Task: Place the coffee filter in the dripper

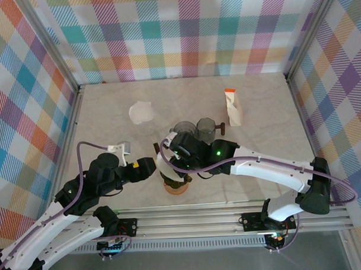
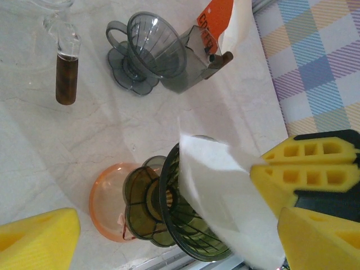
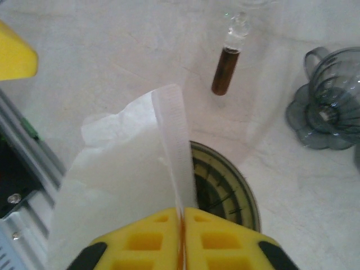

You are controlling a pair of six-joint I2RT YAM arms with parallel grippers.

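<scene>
Coffee filter (image 3: 124,185) — seam in right pincer (image 3: 181,215) — overhangs dripper (image 3: 225,194) rim.

Marble table (image 1: 108,108) bears grey dripper (image 1: 184,129), paper bag (image 1: 233,107), white paper (image 1: 141,112), orange saucer (image 1: 175,189)

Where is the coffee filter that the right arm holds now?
In the right wrist view the coffee filter is pinched in the right end effector, just over the dark dripper, near the front edge of the table.
</scene>
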